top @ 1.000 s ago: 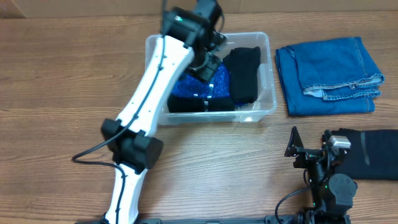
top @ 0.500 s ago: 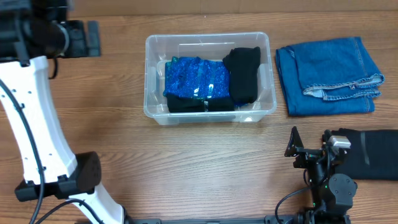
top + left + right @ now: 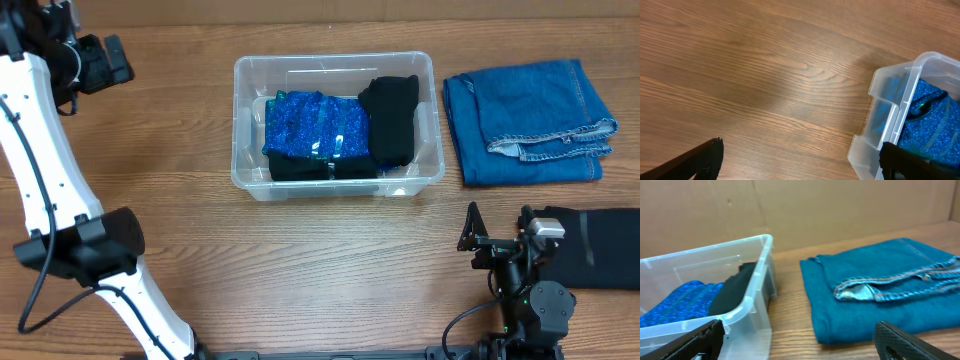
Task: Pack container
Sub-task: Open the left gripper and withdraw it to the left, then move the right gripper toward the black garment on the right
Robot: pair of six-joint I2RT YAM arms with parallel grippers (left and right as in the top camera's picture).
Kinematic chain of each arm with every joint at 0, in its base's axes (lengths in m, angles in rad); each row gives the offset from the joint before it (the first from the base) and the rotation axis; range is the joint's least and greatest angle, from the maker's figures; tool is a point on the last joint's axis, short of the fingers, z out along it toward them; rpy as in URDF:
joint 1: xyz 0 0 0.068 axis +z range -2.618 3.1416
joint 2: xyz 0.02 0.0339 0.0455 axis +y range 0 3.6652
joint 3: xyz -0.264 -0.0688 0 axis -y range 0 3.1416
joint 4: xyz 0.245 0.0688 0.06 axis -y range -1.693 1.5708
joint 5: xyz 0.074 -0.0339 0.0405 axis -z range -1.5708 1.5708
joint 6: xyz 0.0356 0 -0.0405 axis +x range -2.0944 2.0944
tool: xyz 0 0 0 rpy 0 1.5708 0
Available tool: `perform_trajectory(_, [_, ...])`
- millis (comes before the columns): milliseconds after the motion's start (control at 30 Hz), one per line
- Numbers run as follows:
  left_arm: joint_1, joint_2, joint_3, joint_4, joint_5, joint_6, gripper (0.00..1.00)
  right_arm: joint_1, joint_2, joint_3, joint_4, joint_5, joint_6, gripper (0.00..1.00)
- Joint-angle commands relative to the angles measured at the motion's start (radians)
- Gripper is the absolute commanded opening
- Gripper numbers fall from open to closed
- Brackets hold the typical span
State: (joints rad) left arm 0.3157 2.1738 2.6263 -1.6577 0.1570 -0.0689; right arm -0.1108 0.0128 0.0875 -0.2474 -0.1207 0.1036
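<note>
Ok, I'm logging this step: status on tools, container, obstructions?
Left tool open, empty, left of container. Right tool open, empty. Container holds blue garment and black garment. Folded jeans beside it, nothing blocking.

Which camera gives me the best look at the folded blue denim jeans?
Overhead: the folded blue denim jeans lie whole, right of the clear plastic container. The right wrist view shows them closer but cropped at the right edge. The left wrist view misses them.
</note>
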Motion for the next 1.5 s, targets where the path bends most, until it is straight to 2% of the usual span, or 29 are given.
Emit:
perform_trajectory(0, [-0.002,0.067,0.006,-0.023,0.051,-0.018,1.0,-0.002,-0.002,0.02,0.006,-0.148,0.002,1.0])
perform_trajectory(233, [-0.001,0.093,0.006,-0.025,0.049,-0.017,1.0,-0.002,0.167,0.198,-0.009,-0.219,0.038,1.0])
perform_trajectory(467, [-0.002,0.093,0.006,-0.025,0.05,-0.017,1.0,-0.002,0.606,0.652,-0.24,-0.285,0.037,1.0])
perform_trajectory(600, [-0.001,0.093,0.006,-0.024,0.049,-0.017,1.0,-0.002,0.846,0.928,-0.412,-0.456,0.039,1.0])
perform_trajectory(733, [-0.002,0.093,0.006,-0.024,0.05,-0.018,1.0,-0.003,0.951,0.981,-0.448,-0.535,0.034,1.0])
perform_trajectory(833, [-0.002,0.093,0.006,-0.024,0.05,-0.017,1.0,-0.037,1.001,0.981,-0.513,-0.449,0.148,1.0])
perform_trajectory(900, [-0.002,0.093,0.006,-0.024,0.05,-0.018,1.0,-0.11,1.023,0.981,-0.587,-0.323,0.293,1.0])
perform_trajectory(967, [-0.002,0.093,0.006,-0.024,0.049,-0.017,1.0,-0.276,1.042,0.981,-0.712,-0.19,0.499,1.0])
perform_trajectory(1100, [-0.002,0.093,0.006,-0.024,0.05,-0.018,1.0,-0.57,1.055,0.978,-0.789,-0.183,0.507,1.0])
perform_trajectory(1233, [-0.002,0.093,0.006,-0.024,0.049,-0.017,1.0,-0.851,1.11,0.924,-0.788,-0.183,0.507,1.0])
perform_trajectory(1333, [-0.002,0.093,0.006,-0.024,0.05,-0.017,1.0,-0.974,1.199,0.865,-0.747,-0.187,0.507,1.0])
perform_trajectory(1467, [-0.002,0.093,0.006,-0.024,0.05,-0.017,1.0,-1.028,1.341,0.829,-0.687,-0.187,0.499,1.0])
